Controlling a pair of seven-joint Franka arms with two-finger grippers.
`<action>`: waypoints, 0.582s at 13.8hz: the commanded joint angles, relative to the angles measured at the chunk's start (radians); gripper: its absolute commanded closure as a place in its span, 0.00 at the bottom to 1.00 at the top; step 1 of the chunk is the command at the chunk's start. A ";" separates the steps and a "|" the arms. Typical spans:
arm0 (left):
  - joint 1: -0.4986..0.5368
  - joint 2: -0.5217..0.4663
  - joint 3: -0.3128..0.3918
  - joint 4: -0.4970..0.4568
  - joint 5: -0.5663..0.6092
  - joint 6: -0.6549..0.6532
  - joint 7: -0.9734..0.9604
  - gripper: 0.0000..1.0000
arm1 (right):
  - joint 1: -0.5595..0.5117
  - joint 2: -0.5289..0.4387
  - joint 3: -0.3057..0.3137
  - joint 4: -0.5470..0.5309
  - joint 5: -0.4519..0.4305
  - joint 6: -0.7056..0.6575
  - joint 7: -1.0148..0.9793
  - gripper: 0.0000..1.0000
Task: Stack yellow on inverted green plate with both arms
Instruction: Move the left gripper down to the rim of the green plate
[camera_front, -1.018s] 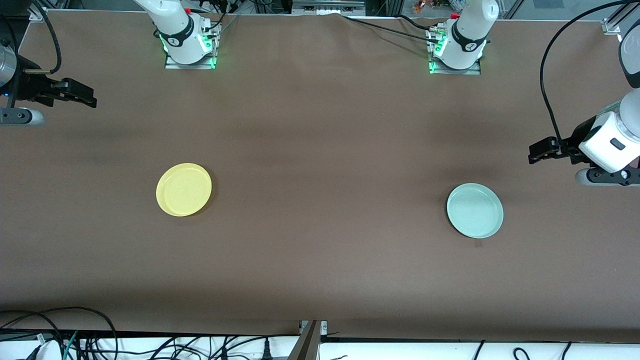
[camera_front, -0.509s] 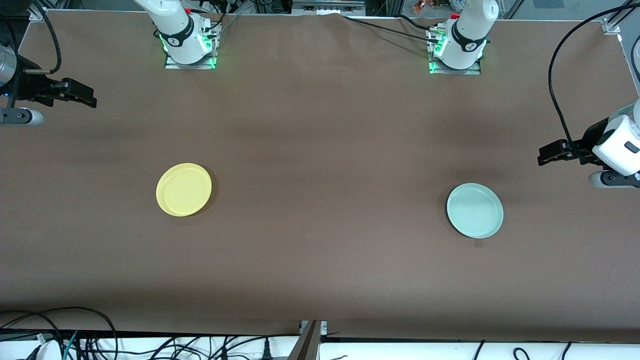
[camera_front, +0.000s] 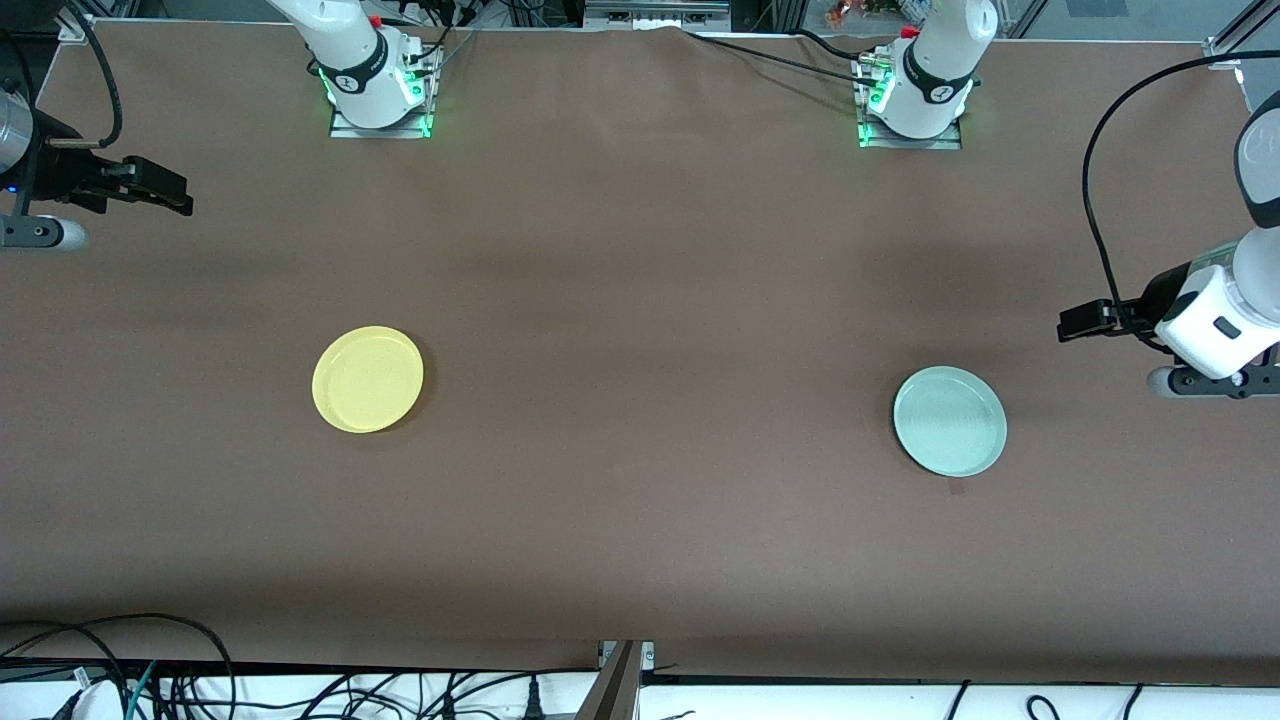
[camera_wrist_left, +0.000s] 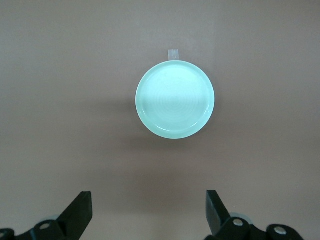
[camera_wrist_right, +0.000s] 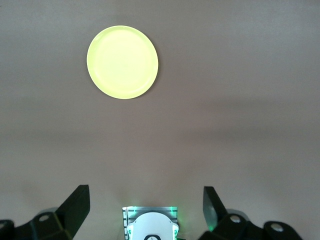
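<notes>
yellow plate (camera_front: 368, 379): round, rim up
green plate (camera_front: 949, 421): pale mint, upside down
table (camera_front: 640, 300): brown cloth
left gripper (camera_front: 1078, 322): wide, empty
right gripper (camera_front: 165, 192): wide, empty

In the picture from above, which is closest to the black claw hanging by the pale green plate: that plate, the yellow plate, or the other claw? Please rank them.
From the left gripper, jaws open:
1. Green plate, toward the left arm's end of the table.
2. Yellow plate, toward the right arm's end.
3. Right gripper, waiting open at the table's edge.
</notes>
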 joint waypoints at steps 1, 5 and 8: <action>0.010 0.040 0.001 -0.003 0.006 -0.001 0.001 0.00 | 0.003 0.009 -0.004 0.026 -0.002 -0.022 -0.001 0.00; 0.025 0.087 0.001 -0.056 0.037 0.062 -0.045 0.00 | 0.003 0.009 -0.004 0.026 -0.002 -0.022 -0.001 0.00; 0.053 0.086 -0.001 -0.204 0.037 0.264 -0.046 0.00 | 0.003 0.009 -0.004 0.026 -0.003 -0.022 -0.001 0.00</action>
